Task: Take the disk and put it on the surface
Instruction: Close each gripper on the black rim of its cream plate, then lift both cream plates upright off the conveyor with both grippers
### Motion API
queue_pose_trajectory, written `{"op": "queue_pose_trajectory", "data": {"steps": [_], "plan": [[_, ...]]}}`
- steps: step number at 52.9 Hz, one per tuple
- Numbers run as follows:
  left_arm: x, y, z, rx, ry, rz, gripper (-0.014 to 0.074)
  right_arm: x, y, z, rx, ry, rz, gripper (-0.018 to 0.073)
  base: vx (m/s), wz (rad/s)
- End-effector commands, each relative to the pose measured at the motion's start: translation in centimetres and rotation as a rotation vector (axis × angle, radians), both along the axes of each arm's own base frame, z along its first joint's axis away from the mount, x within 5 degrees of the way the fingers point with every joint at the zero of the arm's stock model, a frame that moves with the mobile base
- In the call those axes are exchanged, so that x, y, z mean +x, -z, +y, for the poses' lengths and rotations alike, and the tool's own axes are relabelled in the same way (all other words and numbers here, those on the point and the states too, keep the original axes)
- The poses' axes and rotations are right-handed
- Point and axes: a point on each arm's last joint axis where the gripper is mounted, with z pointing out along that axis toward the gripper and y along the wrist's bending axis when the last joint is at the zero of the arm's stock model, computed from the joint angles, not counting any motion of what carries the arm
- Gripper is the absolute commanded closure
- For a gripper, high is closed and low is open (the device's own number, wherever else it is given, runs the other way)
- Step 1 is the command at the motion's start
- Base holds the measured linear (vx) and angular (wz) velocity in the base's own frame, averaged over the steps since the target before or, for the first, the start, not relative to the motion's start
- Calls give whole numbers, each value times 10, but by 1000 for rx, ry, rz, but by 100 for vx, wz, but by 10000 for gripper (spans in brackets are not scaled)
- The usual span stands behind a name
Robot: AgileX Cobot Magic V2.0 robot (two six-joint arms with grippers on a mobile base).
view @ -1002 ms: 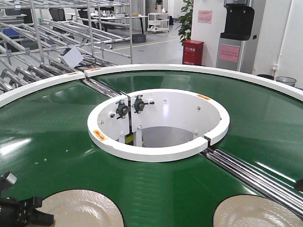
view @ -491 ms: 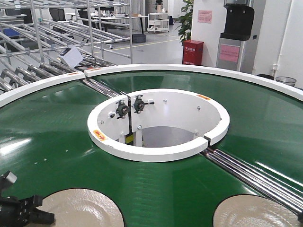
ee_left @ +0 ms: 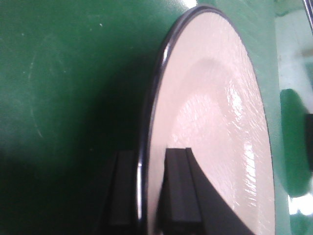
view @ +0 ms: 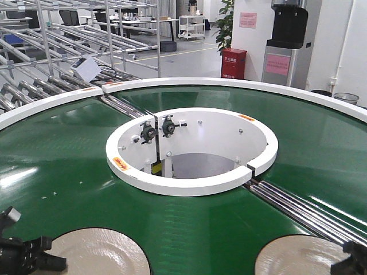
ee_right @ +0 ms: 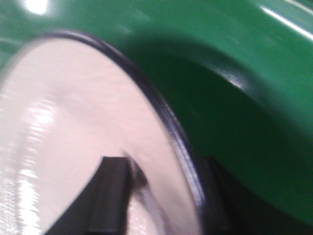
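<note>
Disks, two: cream faces, thin dark rims, shallow like plates. The left disk [view: 100, 255] and right disk [view: 295, 260] both lie flat on the green belt [view: 189, 229] at its near edge. They are well apart, and each is partly cut off by the bottom of the front view.

Handling, judged:
- stiff and fairly light
- glossy face, so apt to slip
- edge likely to chip if knocked or dropped
- best held at the rim, one finger over the face and one outside the edge
- lift level, since a one-sided hold will let it droop

Pincers, two:
- Left pincer [view: 46, 255]: sits astride the left disk's rim. The inner finger [ee_left: 178, 196] is over the cream face and the outer finger [ee_left: 122, 196] is over the belt. The jaws are apart, with a sliver of face showing between the inner finger and the rim, so it is not clamped.
- Right pincer [view: 350, 258]: sits at the right disk's rim. Its wrist view is blurred, but the inner finger [ee_right: 112, 196] stands well in from the rim, so the jaws read as apart.

Tabletop for set-down: not in view.

Belt, one: ring-shaped.
- white hub [view: 189, 183], one
- white outer rim [view: 229, 83], one
- roller strips crossing it, two: far left [view: 123, 106] and near right [view: 304, 209]

Beyond:
- tube racks [view: 57, 69]
- red box [view: 233, 63], one
- dispenser [view: 287, 40], one
</note>
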Motion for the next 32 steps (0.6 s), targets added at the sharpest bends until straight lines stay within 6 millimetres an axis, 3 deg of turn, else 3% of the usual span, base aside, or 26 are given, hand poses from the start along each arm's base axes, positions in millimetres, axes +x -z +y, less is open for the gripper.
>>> {"op": "queue_pose_trajectory", "data": {"steps": [1, 13, 32], "plan": [[-1, -18, -8, -27, 46, -53, 605, 5, -21, 6, -25, -11, -80, 576, 0, 0], [-1, -30, -13, -103, 34, -83, 605, -2, -53, 4, 32, 20, -160, 568, 0, 0], [-6, -101, -23, -445, -47, -310, 604, -28, -152, 27, 254, 104, -445, 568, 0, 0]]}}
